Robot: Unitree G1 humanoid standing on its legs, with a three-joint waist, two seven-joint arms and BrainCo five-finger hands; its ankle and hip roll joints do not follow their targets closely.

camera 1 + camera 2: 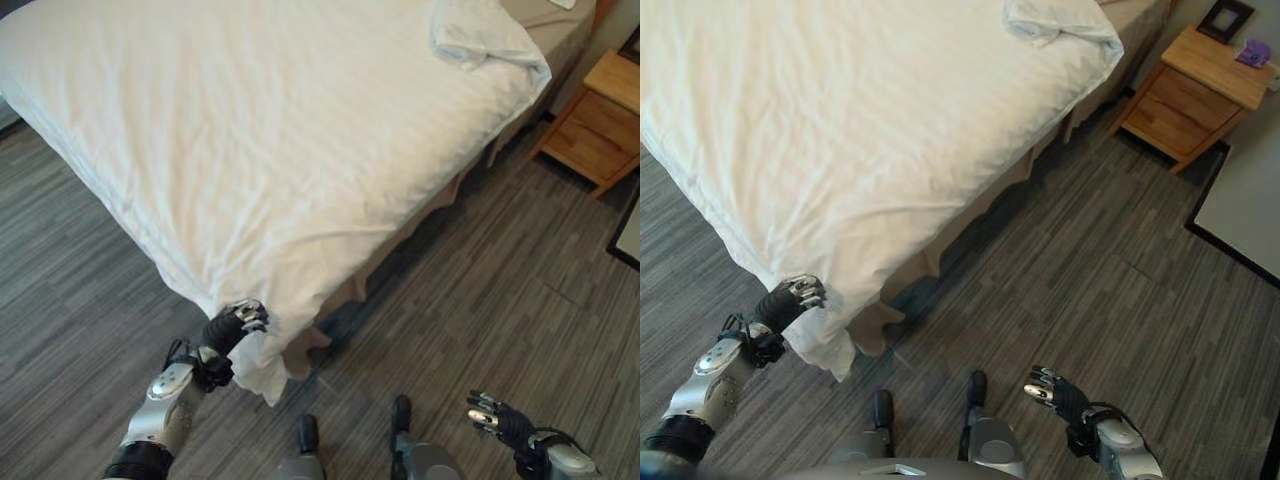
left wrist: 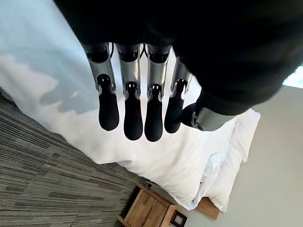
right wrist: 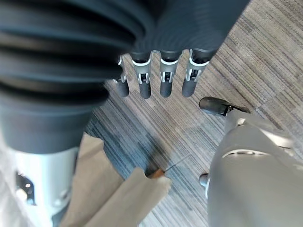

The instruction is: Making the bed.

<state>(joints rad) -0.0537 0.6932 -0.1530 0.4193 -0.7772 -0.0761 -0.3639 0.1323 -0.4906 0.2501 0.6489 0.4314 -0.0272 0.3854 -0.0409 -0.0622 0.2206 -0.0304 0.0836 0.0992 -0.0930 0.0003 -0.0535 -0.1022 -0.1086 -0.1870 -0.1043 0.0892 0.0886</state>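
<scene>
A: Bed status?

B: White duvet [image 1: 270, 150] covers most of the bed [image 1: 1140, 20], mildly wrinkled, spread fairly flat. Near corner hangs off the mattress edge toward the floor [image 1: 480, 290]. At the far end a top corner is folded back in a bunched lump, with bare tan bed surface past it.

A: Left hand?

B: The left hand [image 1: 236, 322] sits at the hanging near corner of the duvet, touching the cloth right where it drops off the bed. In the left wrist view the fingers [image 2: 133, 116] are bent in a row, curling closed at the fabric, thumb drawn in against the nearest one. So it reads as closing on the duvet corner to grip it. The duvet shows past them in that view.

A: Right hand?

B: The right hand [image 1: 1052, 393] is low on the robot's right side, over the floor, well apart from the bed. Its fingers [image 3: 164, 82] are straight and loose in the right wrist view, holding nothing. Grey striped flooring lies under them.

A: Anything else in shot?

B: A tan bed skirt [image 1: 420, 215] is visible under the duvet along the near side, and its corner hangs beside the duvet corner. A wooden nightstand [image 1: 1195, 90] stands by the head of the bed, on the robot's right, with a small dark picture frame [image 1: 1225, 18] and a purple object [image 1: 1255, 52] on top. A pale wall with a dark baseboard stands just near the nightstand.
</scene>
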